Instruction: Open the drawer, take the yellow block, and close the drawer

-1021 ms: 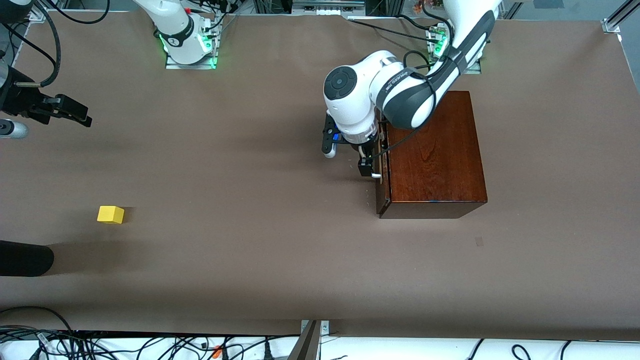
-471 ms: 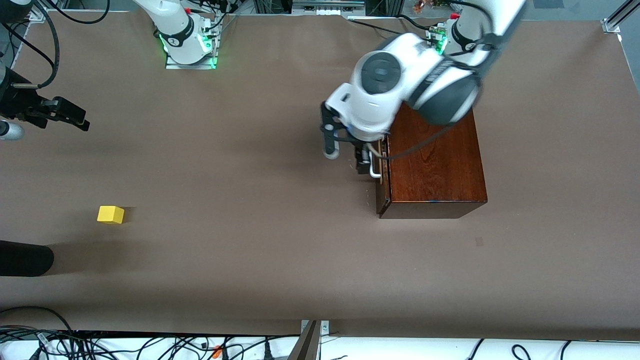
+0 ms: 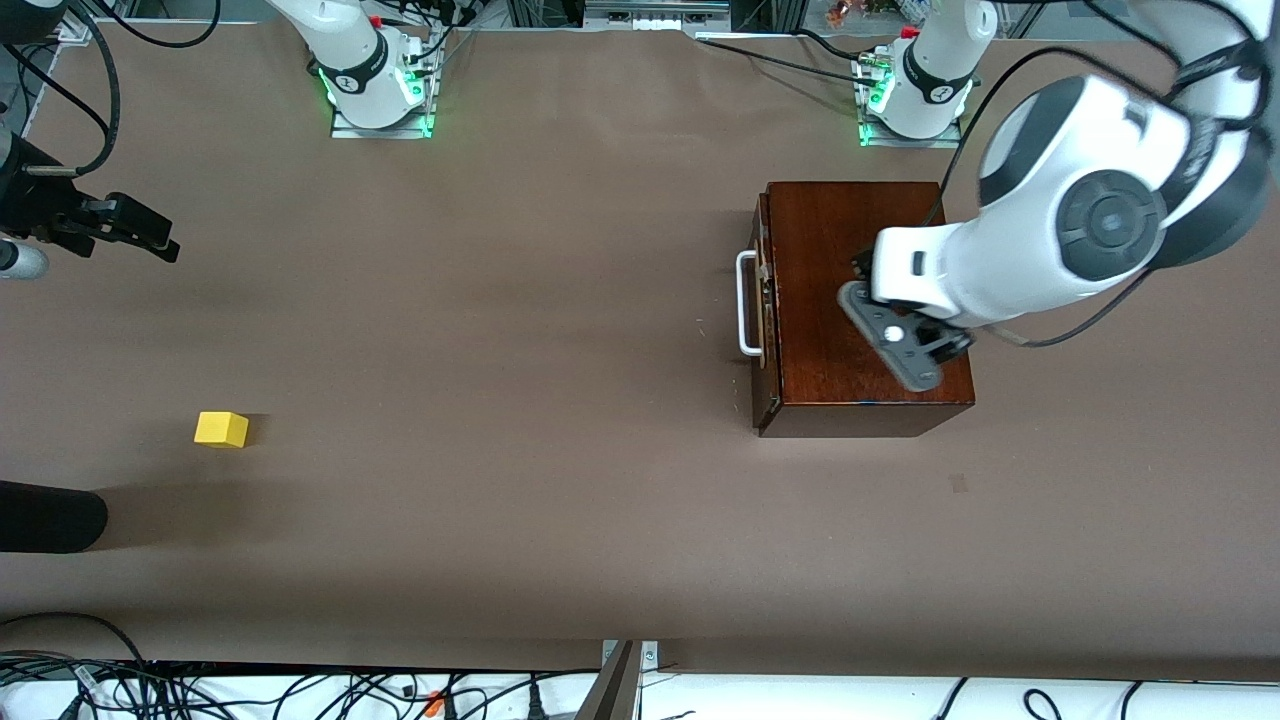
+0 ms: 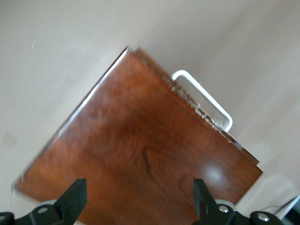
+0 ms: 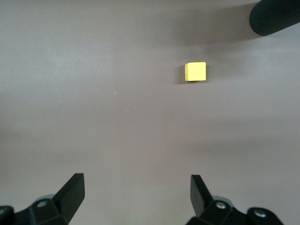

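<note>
Now that my left gripper (image 4: 136,201) has lifted off the handle (image 3: 745,303) to hover wide open and empty over the box (image 3: 860,300), the drawer (image 3: 765,300) looks shut, while my right gripper (image 5: 136,194), open and empty, waits over the table (image 3: 500,300) near the yellow block (image 5: 195,71).

No text, label, brand, number or sign can be read anywhere (not on the arms, the wooden box (image 3: 865,300), the yellow block (image 3: 221,429) or the worktop (image 3: 500,300)).

Even, bright overhead light; soft shadows on the counter (image 3: 500,300). The left arm and the left wrist view are motion-blurred.
</note>
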{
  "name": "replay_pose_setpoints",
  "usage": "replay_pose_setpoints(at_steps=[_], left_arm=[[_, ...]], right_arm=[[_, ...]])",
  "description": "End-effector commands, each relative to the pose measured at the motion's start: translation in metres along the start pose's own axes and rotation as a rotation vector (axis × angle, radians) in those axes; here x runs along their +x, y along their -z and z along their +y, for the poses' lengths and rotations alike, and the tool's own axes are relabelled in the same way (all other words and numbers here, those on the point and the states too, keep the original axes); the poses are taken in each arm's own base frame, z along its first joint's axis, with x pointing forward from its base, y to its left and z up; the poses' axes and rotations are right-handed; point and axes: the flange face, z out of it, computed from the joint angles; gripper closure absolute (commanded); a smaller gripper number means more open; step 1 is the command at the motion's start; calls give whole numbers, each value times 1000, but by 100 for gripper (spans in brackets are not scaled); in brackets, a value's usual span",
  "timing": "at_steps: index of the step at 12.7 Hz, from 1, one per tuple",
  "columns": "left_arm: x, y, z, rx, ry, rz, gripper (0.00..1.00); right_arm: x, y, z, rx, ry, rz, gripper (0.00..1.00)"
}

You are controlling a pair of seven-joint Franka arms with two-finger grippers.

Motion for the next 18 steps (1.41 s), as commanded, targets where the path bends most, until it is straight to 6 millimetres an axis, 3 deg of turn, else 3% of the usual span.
replay_pose_setpoints(at_steps=[1, 5, 7, 9, 12, 14, 18], left_arm=[[-18, 9, -2, 69, 150, -52, 0], [-80, 60, -38, 158, 334, 2, 0], [-106, 75, -53, 190, 411, 97, 0], [-131, 80, -51, 231, 555, 222, 0], [-151, 83, -44, 203, 656, 219, 0], [-167, 79, -60, 104, 735, 217, 0], [-166, 77, -63, 126, 736, 192, 0]], right_arm=[[-8, 8, 5, -9, 8, 3, 0], [-8, 8, 2, -9, 14, -2, 0], [-13, 4, 2, -12, 9, -48, 0], [-14, 5, 1, -12, 11, -46, 0], [-14, 6, 1, -13, 11, -43, 0], [-12, 10, 2, -13, 11, -31, 0], [-10, 11, 3, -14, 38, -23, 0]])
